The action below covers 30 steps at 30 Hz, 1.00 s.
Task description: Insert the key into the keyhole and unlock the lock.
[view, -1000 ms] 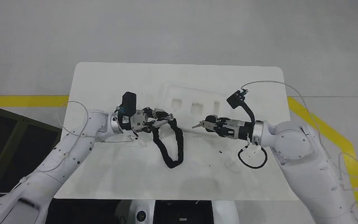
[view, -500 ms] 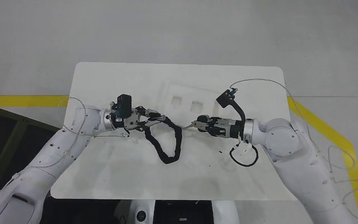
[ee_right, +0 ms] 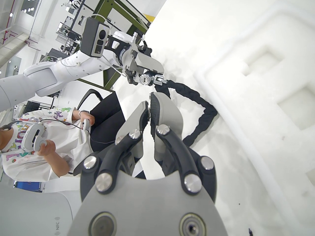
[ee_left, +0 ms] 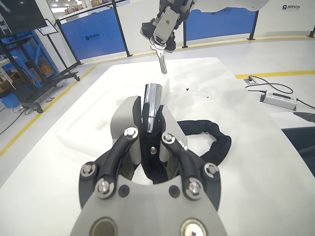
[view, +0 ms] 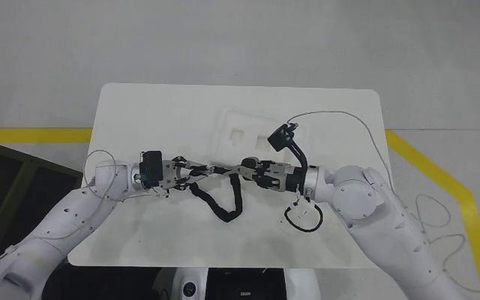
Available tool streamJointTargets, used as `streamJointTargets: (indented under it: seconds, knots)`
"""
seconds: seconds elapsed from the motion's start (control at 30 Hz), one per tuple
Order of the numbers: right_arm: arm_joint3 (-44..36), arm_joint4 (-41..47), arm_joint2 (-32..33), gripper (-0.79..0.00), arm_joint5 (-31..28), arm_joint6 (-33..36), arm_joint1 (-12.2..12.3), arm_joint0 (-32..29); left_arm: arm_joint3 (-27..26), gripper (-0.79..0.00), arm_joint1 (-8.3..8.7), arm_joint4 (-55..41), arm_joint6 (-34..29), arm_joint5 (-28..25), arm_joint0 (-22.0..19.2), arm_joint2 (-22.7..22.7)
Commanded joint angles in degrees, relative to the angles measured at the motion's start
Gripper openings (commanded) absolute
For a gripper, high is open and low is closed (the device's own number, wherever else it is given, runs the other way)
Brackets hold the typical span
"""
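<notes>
both arms closed in over the white table [view: 150, 112]; thin silver metal key [ee_left: 162, 63] now points just short of the shiny chrome lock cylinder [ee_left: 151, 94]. right gripper [ee_left: 164, 41] pinches the key head, left gripper [ee_left: 149, 105] clamps the cylinder, black sleeved chain [ee_left: 217, 140] limp. key looks stiff, light, slippery: keep hold at head.

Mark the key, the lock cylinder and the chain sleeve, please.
key [ee_left: 162, 63], left wrist view, middle of the blade.
lock cylinder [ee_left: 152, 99], left wrist view, side of the chrome barrel.
chain sleeve [ee_left: 222, 140], left wrist view, outer bend of the black loop.
</notes>
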Motion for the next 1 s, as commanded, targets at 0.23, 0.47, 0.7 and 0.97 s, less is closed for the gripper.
streamJointTargets:
  seconds: [0.23, 0.47, 0.7, 0.97]
  knots:
    - [-1.1, -2.3, -2.3, -0.785, 1.7, -0.6, -0.6, 1.2, 1.4, -0.785, 1.19, -1.7, 4.0, 4.0, -2.0, 5.3]
    - [-1.1, -3.0, -3.7, -0.785, 2.9, -2.5, -1.2, 1.5, 1.5, -0.785, 1.29, -1.7, 4.4, 4.4, -2.3, 6.0]
    - [-1.1, -3.0, -3.7, -0.785, 2.9, -2.5, -1.2, 1.5, 1.5, -0.785, 1.29, -1.7, 4.4, 4.4, -2.3, 6.0]
    - [-1.1, -3.0, -3.7, -0.785, 2.9, -2.5, -1.2, 1.5, 0.4, -0.785, 1.1, -1.0, 4.1, 4.4, -1.7, 6.1]
